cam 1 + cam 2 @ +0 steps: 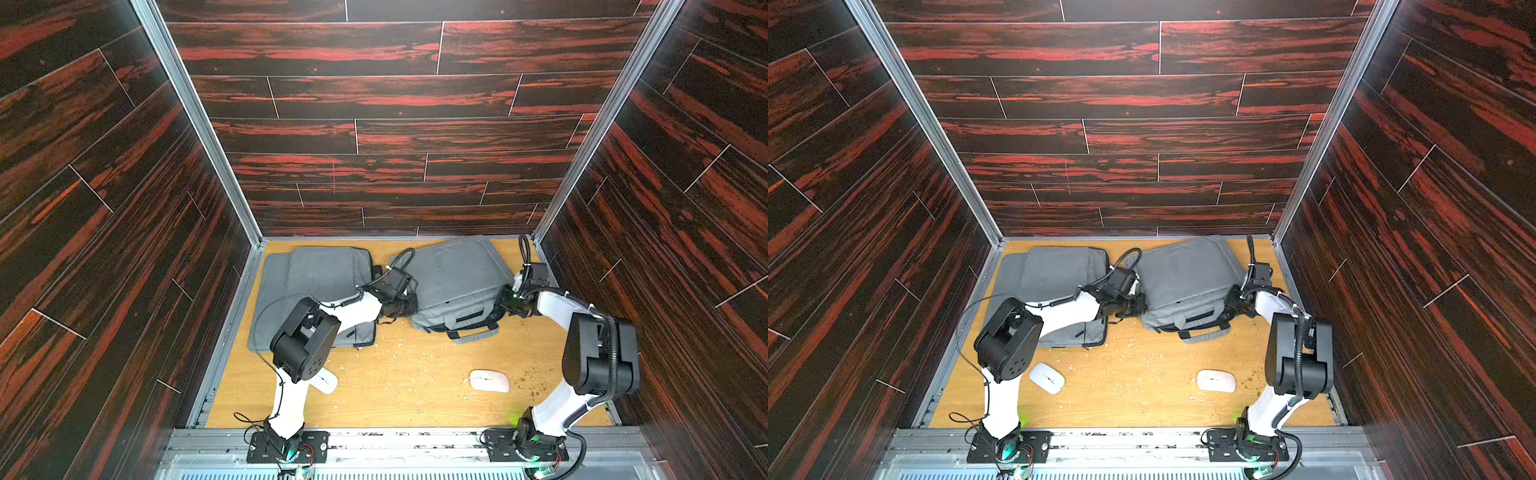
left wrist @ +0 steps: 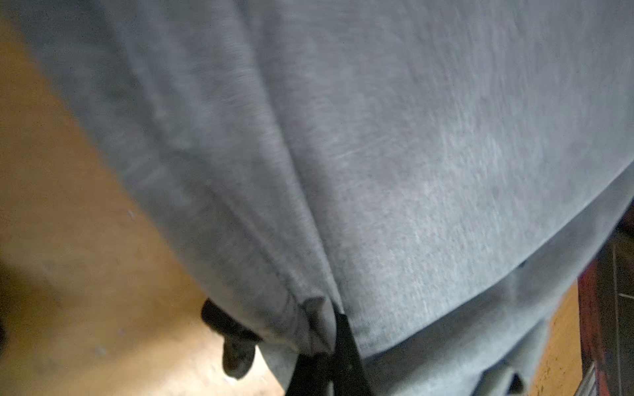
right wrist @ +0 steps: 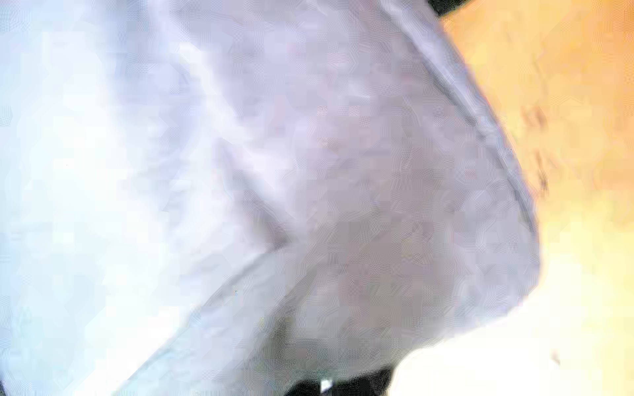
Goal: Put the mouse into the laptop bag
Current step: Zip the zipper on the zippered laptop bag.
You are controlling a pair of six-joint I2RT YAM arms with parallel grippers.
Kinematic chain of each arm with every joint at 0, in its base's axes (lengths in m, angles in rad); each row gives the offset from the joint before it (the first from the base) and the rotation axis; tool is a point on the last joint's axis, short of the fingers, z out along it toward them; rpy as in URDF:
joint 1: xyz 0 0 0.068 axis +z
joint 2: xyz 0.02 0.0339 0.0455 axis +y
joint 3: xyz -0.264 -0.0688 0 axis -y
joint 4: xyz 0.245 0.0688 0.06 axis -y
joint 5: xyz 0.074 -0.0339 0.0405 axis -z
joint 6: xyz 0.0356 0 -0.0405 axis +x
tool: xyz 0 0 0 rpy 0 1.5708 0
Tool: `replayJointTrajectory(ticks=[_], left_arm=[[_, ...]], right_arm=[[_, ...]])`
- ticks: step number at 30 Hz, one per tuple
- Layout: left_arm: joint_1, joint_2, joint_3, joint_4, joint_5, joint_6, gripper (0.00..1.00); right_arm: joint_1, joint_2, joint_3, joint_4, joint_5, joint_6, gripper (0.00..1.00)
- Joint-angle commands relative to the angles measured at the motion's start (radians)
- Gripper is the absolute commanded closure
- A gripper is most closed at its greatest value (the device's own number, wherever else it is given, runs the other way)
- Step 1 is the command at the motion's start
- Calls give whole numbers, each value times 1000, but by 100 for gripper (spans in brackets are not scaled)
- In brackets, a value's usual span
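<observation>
Lab test cell: alu frame w/ wood-print walls.

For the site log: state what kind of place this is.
Likely a robot test cell, not an office: dark wood-print panels on aluminium posts box in a wooden tabletop, and two arms are bolted to a front rail.

Left bag, right bag rear; left mouse, right mouse front.
</observation>
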Motion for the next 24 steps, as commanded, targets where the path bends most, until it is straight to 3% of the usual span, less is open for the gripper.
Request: replayJointTrajectory(ticks=[1,7,11,14,15,19,23,24], left_arm=[[-53,-16,22,-63,54,-5,100],[-53,9,64,-69,24,-18,100],[-53,8,95,-75,-5,-19,100],[-53,9,119,-85,-19,-18,100],[-53,9,124,-86,-19,-18,100],[-52,1,130,-91,-25,-14,100],[-52,-12,125,-91,-27,-14,100],[-52,-14,123,-91,-27,-14,100]], right_arm=[[97,-109,-6,-18,1,-96,88],[299,-365,-162,-121,195,-77,85],[404,-502,-263,-189,208,11,85],[494,-584,-351,-146,137,64,94],[528,-598,-373,-112,104,73,99],[705,-584,-425,35,65,51,100],[738,-507,-428,129,31,46,100],[739,-490,-427,146,30,39,96]])
